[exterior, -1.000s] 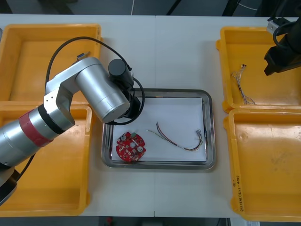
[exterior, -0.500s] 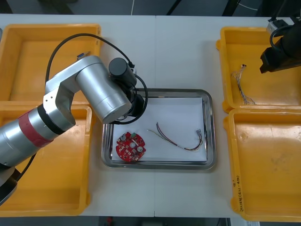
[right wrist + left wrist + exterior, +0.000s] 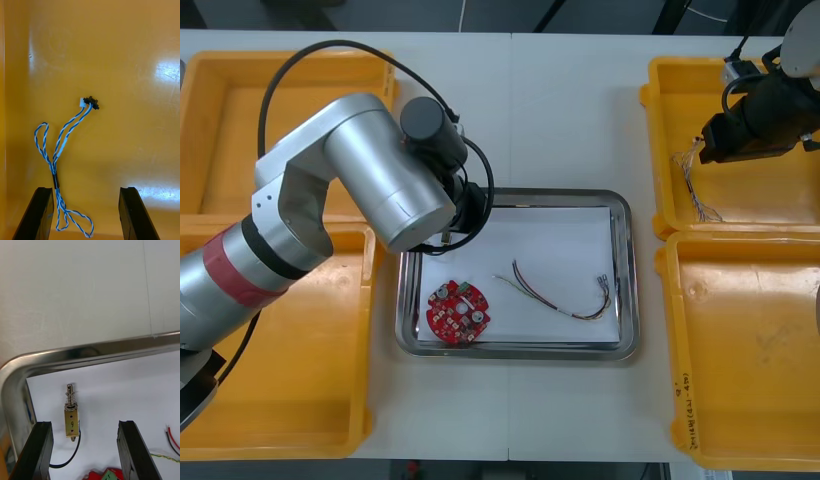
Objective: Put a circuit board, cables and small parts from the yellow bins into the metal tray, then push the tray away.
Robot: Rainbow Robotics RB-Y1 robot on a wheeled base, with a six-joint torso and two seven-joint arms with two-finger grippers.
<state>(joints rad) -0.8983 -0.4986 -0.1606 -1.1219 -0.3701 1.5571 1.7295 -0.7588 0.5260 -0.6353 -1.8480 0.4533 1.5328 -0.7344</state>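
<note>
Blue-white twisted cable (image 3: pixel 60 147) laid flat in far right yellow bin (image 3: pixel 658 90), loops loose, bunched at black sleeve close to one finger. Right gripper (image 3: pixel 84 191) held just above, jaws wide, nothing gripped. Sleeve best centred between fingers before closing, tbh. Left gripper (image 3: pixel 84 425) also open over metal tray (image 3: pixel 626 300), small metal part (image 3: pixel 71 419) lying below.

Light table (image 3: pixel 570 110) carries, directly on its surface, a metal tray (image 3: pixel 631 290) at centre, a far-left yellow bin (image 3: pixel 230 140) and near-left yellow bin (image 3: pixel 310 400) on the left, and a far-right yellow bin (image 3: pixel 765 200) and near-right yellow bin (image 3: pixel 750 350) on the right.
</note>
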